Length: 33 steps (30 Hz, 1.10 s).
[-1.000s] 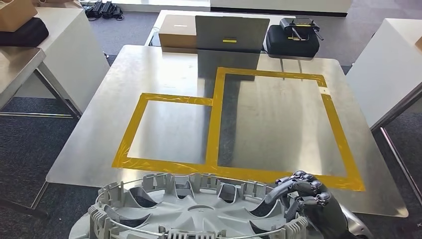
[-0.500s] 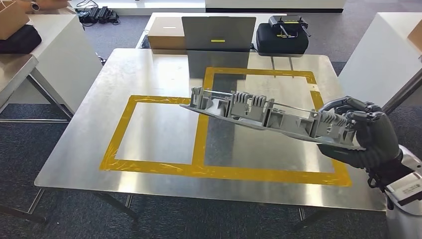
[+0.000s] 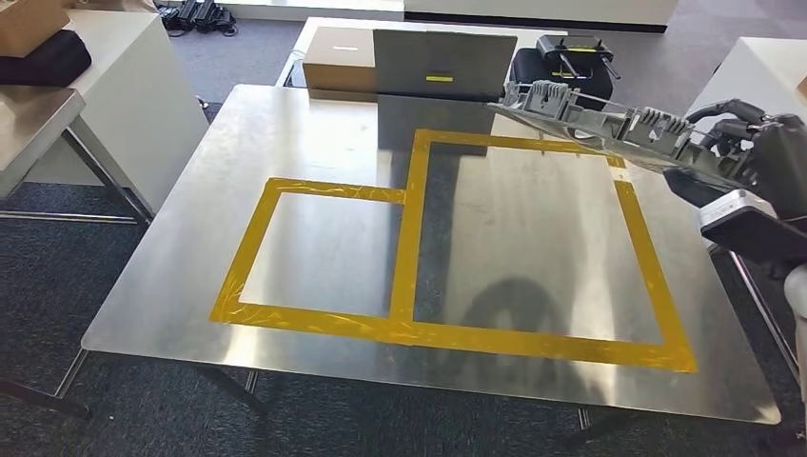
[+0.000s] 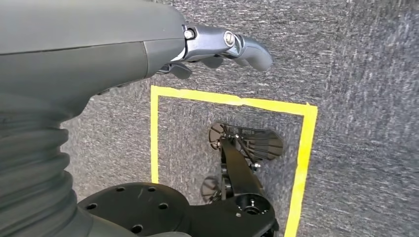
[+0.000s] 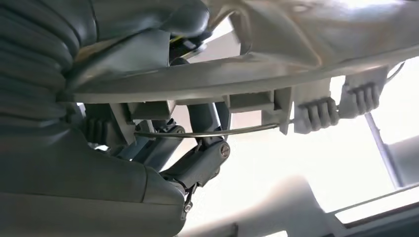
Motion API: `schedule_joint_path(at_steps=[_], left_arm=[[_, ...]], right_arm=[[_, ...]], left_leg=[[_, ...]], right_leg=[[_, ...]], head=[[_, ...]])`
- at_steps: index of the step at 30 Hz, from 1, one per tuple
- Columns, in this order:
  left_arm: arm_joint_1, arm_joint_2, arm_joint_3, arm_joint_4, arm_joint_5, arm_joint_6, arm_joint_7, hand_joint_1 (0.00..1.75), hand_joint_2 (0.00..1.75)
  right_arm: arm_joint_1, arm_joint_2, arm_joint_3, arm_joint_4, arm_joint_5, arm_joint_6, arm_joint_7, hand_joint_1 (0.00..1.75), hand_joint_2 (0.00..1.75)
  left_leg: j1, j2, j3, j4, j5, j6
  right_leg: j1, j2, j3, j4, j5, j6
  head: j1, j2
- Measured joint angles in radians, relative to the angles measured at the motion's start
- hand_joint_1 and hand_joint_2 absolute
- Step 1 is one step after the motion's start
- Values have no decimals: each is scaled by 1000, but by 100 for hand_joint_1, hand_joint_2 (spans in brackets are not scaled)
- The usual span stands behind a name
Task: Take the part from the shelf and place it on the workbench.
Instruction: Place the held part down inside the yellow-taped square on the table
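Right hand (image 3: 761, 157) grips the grey ribbed part (image 3: 600, 119) by its rim, fingers (image 5: 200, 160) curled around the edge and its wire ring. The part juts away from the hand, tilted, high in the air over the far side of the table (image 3: 190, 248). It touches nothing but the hand.

The step in hand looks like the set-down. Done well, that means levelling the part first, then lowering it flat into the larger square of yellow tape (image 3: 657, 286), which lies below and to the inside of the hand. A one-sided grip on so broad a piece invites swing, so a slow descent should serve best, with release only once the far rim rests on metal.

Left hand (image 4: 217, 47) hangs down by the carpet, holding nothing, fingers loosely apart.

Beyond the part's far tip stand an upright grey panel (image 3: 442, 62), a cardboard box (image 3: 338, 57) and a black case (image 3: 561, 76). The tilted tip sits near that case, so any forward sweep risks a knock. A white bench (image 3: 752, 124) stands just past the hand on its outer side.
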<state>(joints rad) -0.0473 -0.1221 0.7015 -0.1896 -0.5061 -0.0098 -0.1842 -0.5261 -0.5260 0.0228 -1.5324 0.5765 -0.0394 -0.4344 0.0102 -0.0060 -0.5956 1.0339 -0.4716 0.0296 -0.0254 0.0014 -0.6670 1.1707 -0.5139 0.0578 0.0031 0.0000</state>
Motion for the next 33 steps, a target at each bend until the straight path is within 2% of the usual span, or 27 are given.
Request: schedule_joint_path(at_steps=[2,3,4,7,8,9,11,12,13,14,16,17,18,21,23,24,26,27,28,29,31,32,33], left_arm=[[0,0,0,0,-6,-3,-4,0,175],[0,1,0,0,-8,-4,-6,0,175],[0,1,0,0,-9,-5,-7,0,175],[1,2,0,0,-10,-10,-12,0,175],[1,2,0,0,-11,-12,-13,0,175],[0,2,0,0,-12,-13,-14,0,175],[1,2,0,1,-16,-15,-14,0,175],[1,2,0,1,-19,-16,-14,0,175],[2,2,0,1,-22,-18,-14,0,175],[2,3,0,1,-25,-19,-14,0,175],[1,5,0,0,-28,-21,-15,0,175],[0,6,0,0,-28,-21,-15,0,175],[-1,7,0,1,-29,-22,-16,0,175],[-2,7,1,1,-29,-23,-16,0,175],[-3,8,3,0,-32,-23,-16,0,175],[-4,9,4,0,-34,-23,-16,0,175],[-6,9,8,0,-40,-23,-16,0,175],[-6,9,10,0,-43,-23,-16,0,175],[-5,9,12,0,-44,-23,-16,0,175],[-6,8,13,0,-45,-23,-16,0,175],[-6,8,15,0,-46,-23,-16,0,175],[-7,8,16,0,-46,-23,-16,0,175],[-6,9,16,0,-46,-24,-16,0,175]], right_arm=[[-31,-9,28,54,76,-47,23,175,175],[-45,-11,42,80,109,-67,33,175,175],[-59,-12,57,110,139,-83,42,175,175],[-103,-13,95,193,206,-106,62,175,175],[-117,-12,107,218,225,-113,68,175,175],[-130,-11,121,244,247,-121,75,175,175],[-152,-5,153,303,288,-144,87,175,175],[-161,0,170,336,308,-156,92,175,175],[-170,6,186,367,328,-169,97,175,175],[-178,13,200,396,348,-181,103,175,175],[-194,33,230,449,389,-203,117,175,175],[-203,44,244,474,403,-211,122,175,175],[-210,55,256,496,413,-217,127,175,175],[-235,82,286,545,449,-224,135,175,175],[-256,105,309,577,484,-233,141,175,175],[-266,120,323,596,500,-240,145,175,175],[-280,157,352,635,527,-256,154,175,175],[-282,178,368,652,539,-262,159,175,175],[-282,200,384,666,550,-266,165,175,175],[-282,220,397,677,557,-268,170,175,175],[-285,255,418,691,566,-269,177,175,175],[-288,270,427,697,568,-268,177,175,175],[-290,285,436,702,570,-264,175,175,175]], left_leg=[[-4,-3,-1,4,-4,-11],[-6,-3,-2,4,-5,-17],[-7,-3,-3,2,-4,-23],[-6,-2,-7,14,-15,-40],[-5,-1,-22,46,-34,-44],[-5,0,-48,102,-62,-47],[-5,0,-121,243,-118,-50],[-5,0,-146,285,-125,-49],[-6,0,-153,289,-112,-47],[-6,0,-139,251,-80,-44],[-10,0,-76,109,-8,-32],[-12,0,-49,51,13,-26],[-15,0,-33,15,22,-22],[-16,0,-26,-4,23,-9],[-10,1,-18,-16,28,0],[-7,2,-14,-20,30,4],[-7,3,-13,-21,29,6],[-7,4,-12,-21,28,6],[-6,5,-11,-19,27,5],[-5,6,-10,-17,25,3],[-3,4,-10,-10,19,-5],[-3,3,-11,-5,16,-11],[-4,2,-13,-2,14,-18]], right_leg=[[1,0,48,-112,44,-7],[3,0,57,-134,47,-13],[6,1,56,-137,43,-20],[3,2,58,-142,46,-42],[1,1,60,-144,47,-48],[1,0,61,-144,46,-53],[4,0,62,-144,44,-58],[6,0,64,-144,43,-59],[8,1,66,-143,42,-60],[10,1,69,-143,40,-60],[13,3,74,-142,35,-57],[14,4,74,-141,33,-54],[15,5,74,-141,32,-49],[13,5,75,-144,31,-32],[12,4,63,-111,8,-23],[11,3,42,-64,-17,-18],[9,2,-24,66,-72,-11],[8,2,-51,114,-83,-9],[6,2,-62,126,-75,-7],[5,2,-52,98,-49,-7],[1,1,10,-33,19,-6],[2,2,36,-90,39,-11],[3,4,52,-124,47,-17]], head=[[3,0],[3,0],[2,0],[-1,0],[-2,0],[-5,0],[-9,0],[-10,0],[-11,0],[-11,0],[-12,0],[-12,0],[-12,0],[-12,0],[-8,0],[-5,0],[0,0],[0,0],[1,0],[1,0],[3,0],[4,0],[4,0]])
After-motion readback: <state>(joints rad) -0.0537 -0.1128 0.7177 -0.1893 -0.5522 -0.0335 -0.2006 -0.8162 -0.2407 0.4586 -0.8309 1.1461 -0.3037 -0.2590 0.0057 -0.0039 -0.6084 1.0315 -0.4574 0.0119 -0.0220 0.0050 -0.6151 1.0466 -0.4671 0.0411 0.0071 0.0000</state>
